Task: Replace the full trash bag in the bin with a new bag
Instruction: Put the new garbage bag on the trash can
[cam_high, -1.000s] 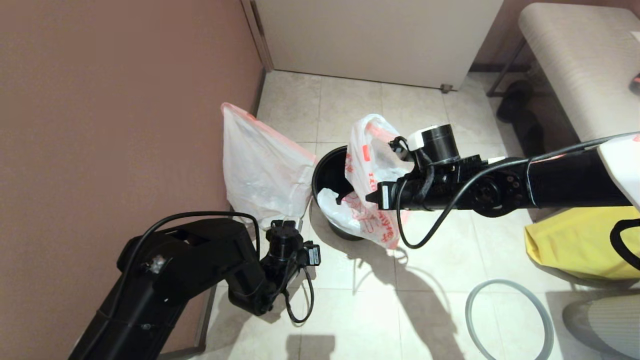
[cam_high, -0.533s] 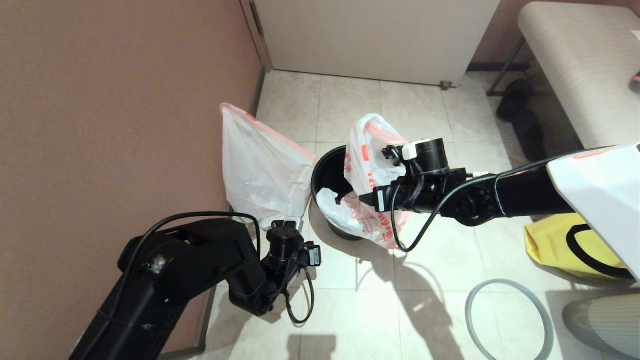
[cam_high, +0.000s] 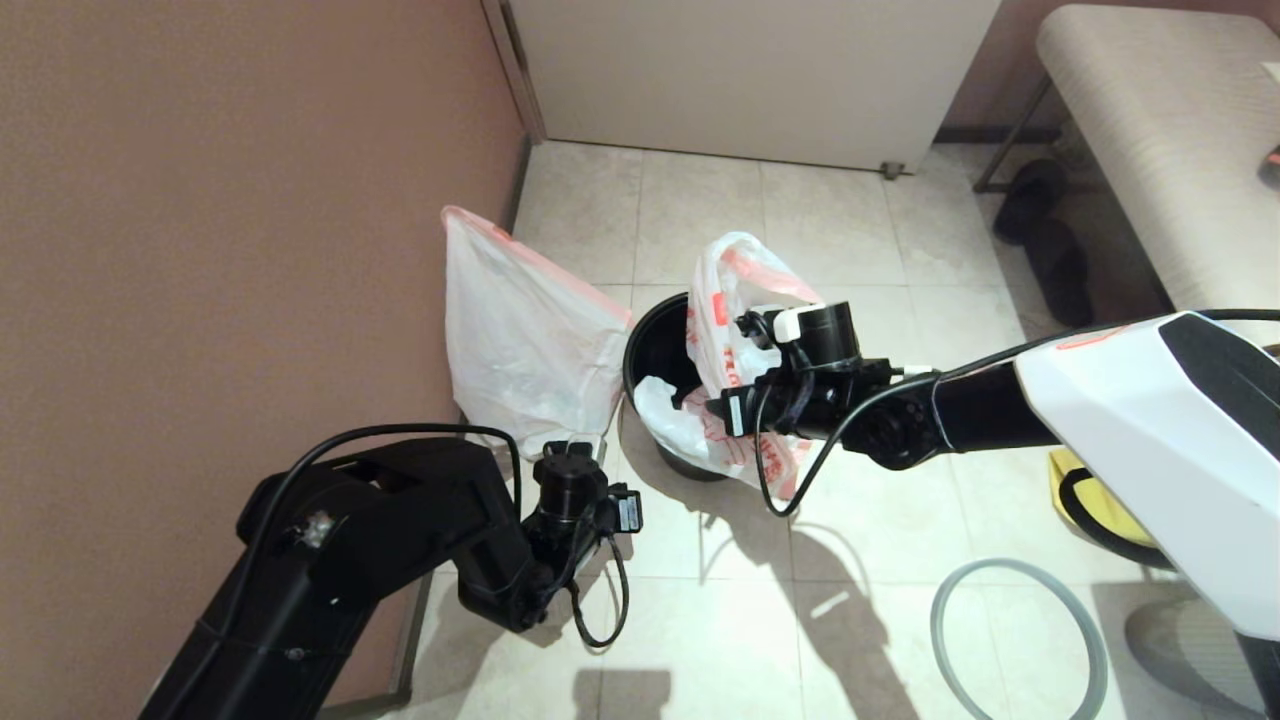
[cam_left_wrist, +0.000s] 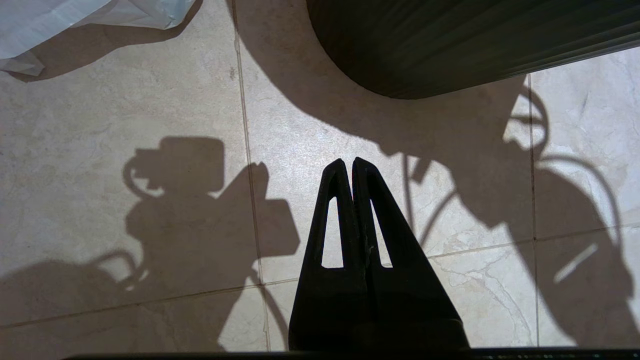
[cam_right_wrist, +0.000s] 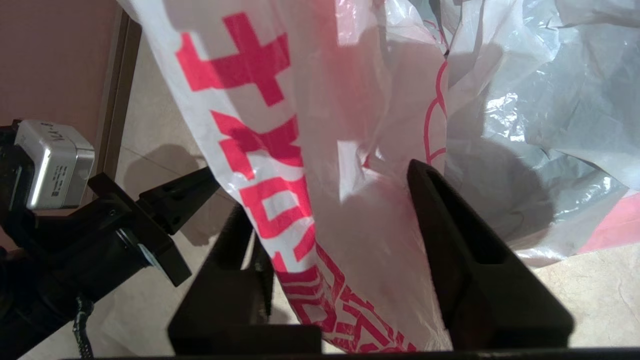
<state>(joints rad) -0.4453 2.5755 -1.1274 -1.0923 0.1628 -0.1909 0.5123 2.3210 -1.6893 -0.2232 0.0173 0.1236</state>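
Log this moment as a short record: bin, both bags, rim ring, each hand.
bin: dark, round, on tiled floor, ring off
new bag: red-printed, draped over bin's right rim, partly inside
full trash bag: on floor left of bin, by the wall
grey ring rim: flat on floor, lower right
right hand: fingers apart, either side of new bag's film
left hand: shut, empty, low above floor near bin

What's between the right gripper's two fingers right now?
The new bag's printed plastic hangs between the right gripper's spread fingers, clearest in the right wrist view.
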